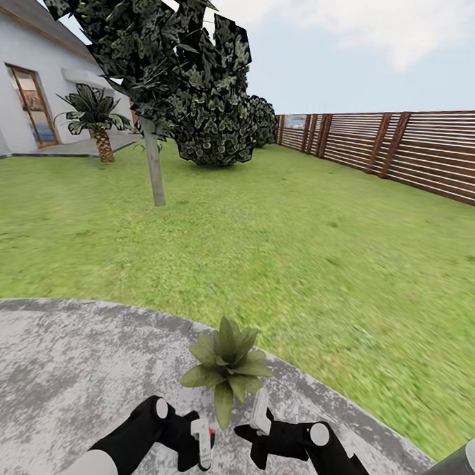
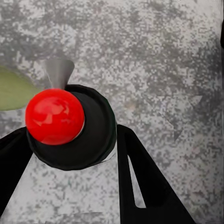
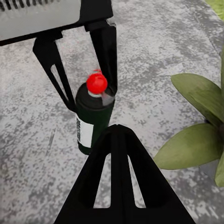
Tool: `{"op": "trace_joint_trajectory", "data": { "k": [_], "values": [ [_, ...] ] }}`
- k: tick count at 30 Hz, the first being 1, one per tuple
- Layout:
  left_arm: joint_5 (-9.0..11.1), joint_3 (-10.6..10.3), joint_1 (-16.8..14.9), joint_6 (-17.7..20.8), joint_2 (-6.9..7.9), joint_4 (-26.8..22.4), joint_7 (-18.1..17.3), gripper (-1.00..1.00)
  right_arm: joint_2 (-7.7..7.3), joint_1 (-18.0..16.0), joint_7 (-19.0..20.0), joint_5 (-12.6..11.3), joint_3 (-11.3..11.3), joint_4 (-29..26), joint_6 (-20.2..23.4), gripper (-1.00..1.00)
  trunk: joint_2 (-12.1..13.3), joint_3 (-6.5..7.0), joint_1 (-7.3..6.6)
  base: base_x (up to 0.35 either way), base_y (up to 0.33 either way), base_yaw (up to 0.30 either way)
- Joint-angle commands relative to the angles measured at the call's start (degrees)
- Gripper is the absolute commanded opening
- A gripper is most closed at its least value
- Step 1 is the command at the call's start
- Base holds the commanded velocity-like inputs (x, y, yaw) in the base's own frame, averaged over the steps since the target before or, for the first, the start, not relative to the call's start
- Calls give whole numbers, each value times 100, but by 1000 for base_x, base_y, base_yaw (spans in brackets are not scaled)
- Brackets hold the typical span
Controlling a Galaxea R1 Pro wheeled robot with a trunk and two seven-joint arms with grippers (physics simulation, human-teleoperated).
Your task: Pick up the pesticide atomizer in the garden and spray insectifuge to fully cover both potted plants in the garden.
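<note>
The pesticide atomizer (image 3: 93, 116) is a dark-green bottle with a white patch and a red knob on top. My left gripper (image 3: 93, 100) is shut on it and holds it upright just above the stone patio (image 1: 66, 368). In the left wrist view the atomizer (image 2: 70, 126) sits between the two black fingers (image 2: 135, 163). One potted plant (image 1: 225, 365) stands on the patio just ahead of both grippers, its leaves (image 3: 196, 116) beside the bottle. My right gripper (image 1: 253, 421) is shut on nothing, close to the right of the bottle. The second potted plant is out of view.
Green lawn (image 1: 299, 240) stretches beyond the patio's curved edge. A thin tree trunk (image 1: 154, 168), a dark shrub (image 1: 215, 126) and a small palm (image 1: 97, 121) stand far ahead on the left. A brown slatted fence (image 1: 407, 148) runs along the right, and a white house (image 1: 23, 83) stands at left.
</note>
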Motion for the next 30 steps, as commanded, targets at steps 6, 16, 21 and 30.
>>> {"op": "trace_joint_trajectory", "data": {
  "k": [6, 16, 21, 30],
  "values": [
    [-29, -160, -2, 0, -109, -19, -18, -100, 2, -2, 5, 53, -7, -10, -34, -100, -2, -5, -1, 0, 0, 0],
    [-20, -158, 4, -25, -242, -20, -41, -100, 2, -2, 0, 57, -7, -11, -34, -100, -2, -5, -1, 0, 0, 0],
    [-12, -158, 7, -57, -260, -20, -70, -100, 2, -2, -3, 61, -7, -11, -34, -100, -2, -5, -1, 0, 0, 0],
    [18, -158, 7, -82, -291, -20, -245, -100, 2, -2, -4, 61, -7, -9, -34, -100, -2, -5, -1, 0, 0, 0]
  ]
}}
